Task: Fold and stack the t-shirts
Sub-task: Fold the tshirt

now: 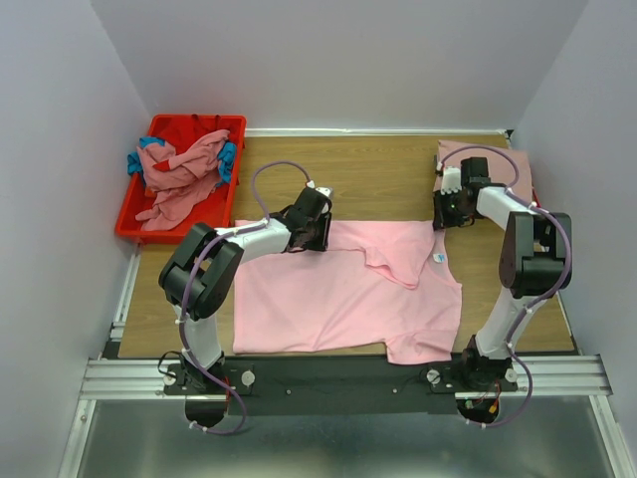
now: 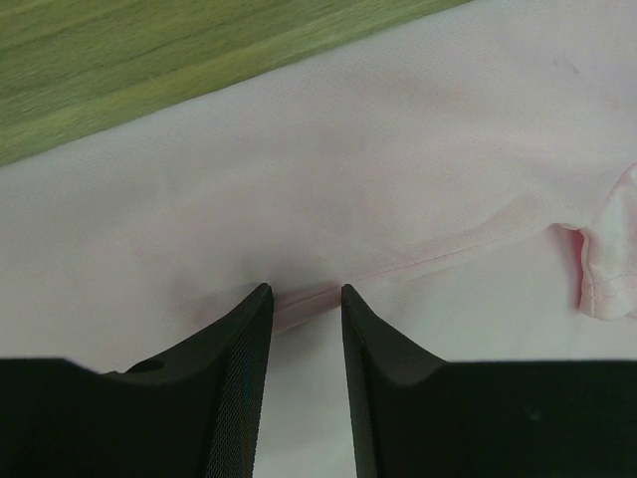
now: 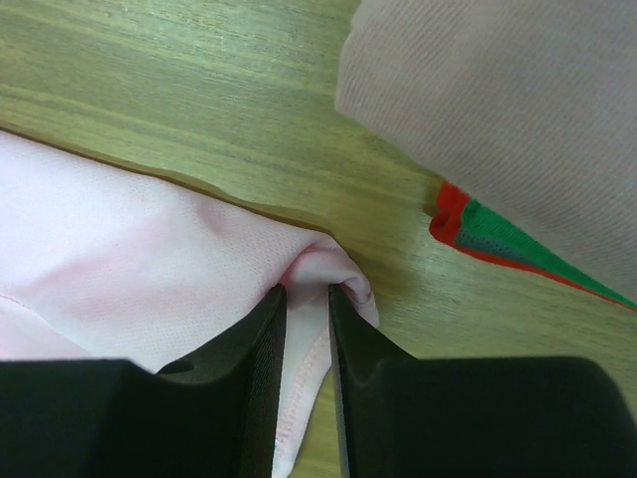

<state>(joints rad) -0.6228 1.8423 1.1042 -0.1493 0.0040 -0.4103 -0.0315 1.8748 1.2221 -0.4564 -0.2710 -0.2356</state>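
Note:
A bright pink t-shirt (image 1: 338, 299) lies spread across the table's front half, with a flap folded over near its collar. My left gripper (image 1: 317, 239) rests on the shirt near its far edge. In the left wrist view the left gripper (image 2: 304, 291) stands part open, its tips pressed on the pink t-shirt (image 2: 398, 149) on either side of a crease. My right gripper (image 1: 444, 217) is at the shirt's far right corner. There the right gripper (image 3: 308, 289) is part open on a bunched hem of the pink t-shirt (image 3: 119, 249).
A folded stack (image 1: 498, 164) sits at the back right, a dusty rose shirt (image 3: 498, 119) on top and green and red cloth (image 3: 498, 244) under it. A red bin (image 1: 199, 119) at the back left holds crumpled dusty rose (image 1: 184, 174) and teal (image 1: 134, 161) shirts.

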